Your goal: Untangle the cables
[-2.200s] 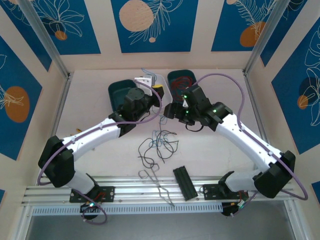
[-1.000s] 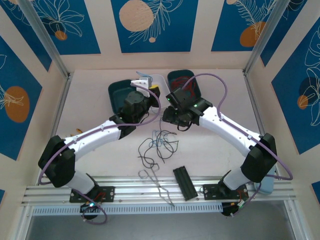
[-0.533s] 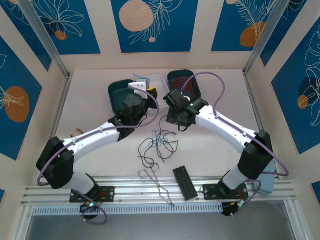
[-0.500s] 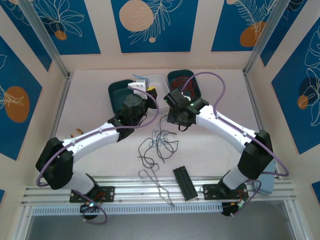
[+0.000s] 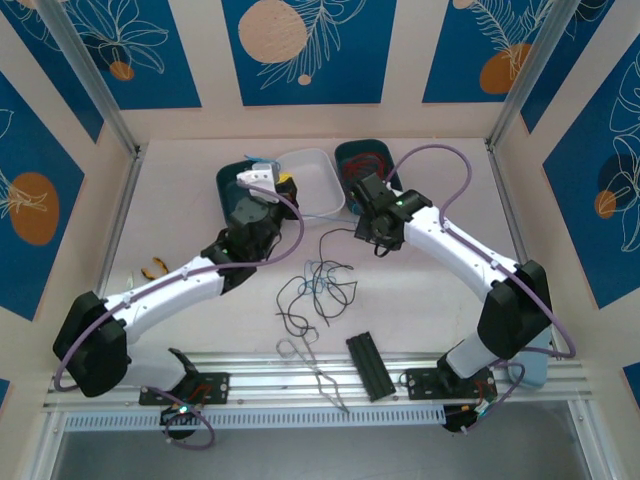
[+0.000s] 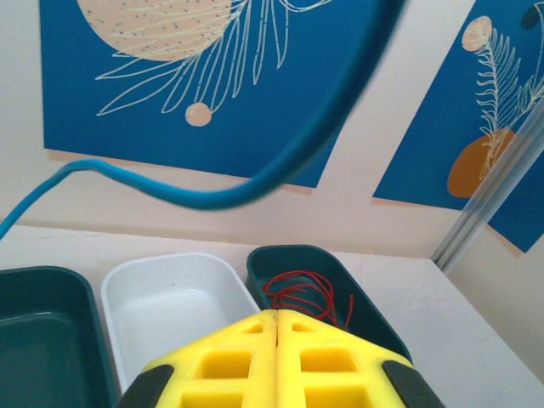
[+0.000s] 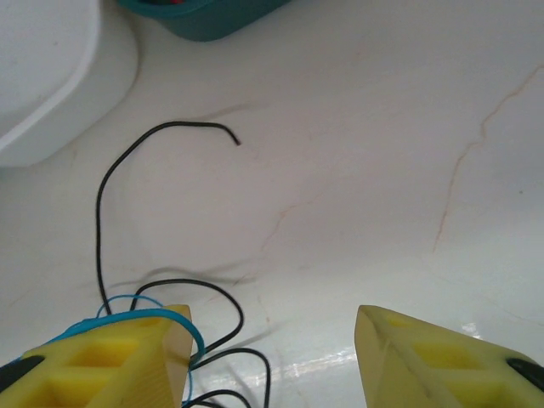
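- Right yellow-fingered gripper [image 7: 270, 330]: we are logging it released.
- Thin black and blue curly cables [image 5: 315, 283]: lying tangled lower left of it, nearer this arm.
- Left yellow-fingered gripper [image 6: 277, 321]: clenched.

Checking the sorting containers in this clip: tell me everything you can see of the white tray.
The white tray is a shallow rectangular bin with rounded corners and a rolled rim, smooth like plastic. It sits flat and upright at the far side of the table, between the left teal tray and the right teal tray, which holds red cable. Nothing shows inside it. Whether its neighbours touch it is unclear.
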Controlling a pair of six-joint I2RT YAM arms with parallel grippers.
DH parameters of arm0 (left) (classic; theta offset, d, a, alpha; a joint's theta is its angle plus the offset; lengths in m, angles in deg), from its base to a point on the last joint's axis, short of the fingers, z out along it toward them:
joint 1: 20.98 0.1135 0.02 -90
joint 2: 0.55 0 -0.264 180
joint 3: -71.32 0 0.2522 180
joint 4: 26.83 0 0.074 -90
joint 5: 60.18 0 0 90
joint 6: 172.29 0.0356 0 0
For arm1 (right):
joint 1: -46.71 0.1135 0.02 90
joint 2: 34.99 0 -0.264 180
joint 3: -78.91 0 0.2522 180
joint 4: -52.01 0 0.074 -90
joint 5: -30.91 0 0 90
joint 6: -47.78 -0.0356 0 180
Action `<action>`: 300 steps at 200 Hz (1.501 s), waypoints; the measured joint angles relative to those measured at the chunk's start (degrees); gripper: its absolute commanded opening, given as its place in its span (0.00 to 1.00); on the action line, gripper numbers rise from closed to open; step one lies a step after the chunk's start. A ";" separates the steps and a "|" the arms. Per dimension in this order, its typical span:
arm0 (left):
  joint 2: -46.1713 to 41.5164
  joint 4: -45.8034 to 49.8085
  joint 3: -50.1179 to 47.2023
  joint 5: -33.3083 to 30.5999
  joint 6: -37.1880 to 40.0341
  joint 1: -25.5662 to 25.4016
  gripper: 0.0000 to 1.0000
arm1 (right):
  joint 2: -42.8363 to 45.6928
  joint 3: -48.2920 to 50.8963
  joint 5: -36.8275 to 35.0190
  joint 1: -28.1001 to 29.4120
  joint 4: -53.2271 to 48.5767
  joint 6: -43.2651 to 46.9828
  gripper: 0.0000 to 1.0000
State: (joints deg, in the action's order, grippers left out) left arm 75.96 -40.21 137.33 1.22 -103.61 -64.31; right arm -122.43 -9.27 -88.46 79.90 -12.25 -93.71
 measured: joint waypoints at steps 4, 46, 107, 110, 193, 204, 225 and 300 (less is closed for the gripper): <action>-0.17 0.00 -0.17 -0.22 0.20 0.00 0.00 | 0.35 0.26 0.02 -0.39 0.11 0.00 0.54; -2.38 0.09 -1.66 -3.56 1.99 0.22 0.00 | 4.42 2.95 0.00 -5.11 0.37 0.48 0.54; -6.80 2.14 -1.75 -4.63 3.45 4.15 0.00 | 7.87 7.21 0.42 -10.97 0.57 2.36 0.53; -6.99 2.49 -1.70 -4.48 3.45 4.42 0.00 | 8.07 7.39 0.55 -11.10 0.70 2.58 0.53; 4.83 25.27 23.74 15.85 7.91 10.19 0.00 | 12.28 8.22 13.88 -11.96 9.84 12.59 0.74; 7.41 27.12 26.84 17.62 8.55 10.32 0.00 | 13.11 8.22 15.26 -11.93 10.67 13.35 0.77; 12.55 30.14 32.17 19.76 10.29 10.75 0.00 | 14.62 8.22 16.76 -11.78 11.52 14.38 0.80; 31.65 35.63 54.60 21.27 16.22 11.78 0.00 | 18.36 9.16 16.11 -11.56 12.22 15.91 0.88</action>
State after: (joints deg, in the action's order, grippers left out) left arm 107.61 -4.58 191.92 22.49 -87.39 -52.53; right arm -104.07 -0.11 -72.35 68.33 -0.03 -77.79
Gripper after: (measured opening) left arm 0.066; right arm 0.876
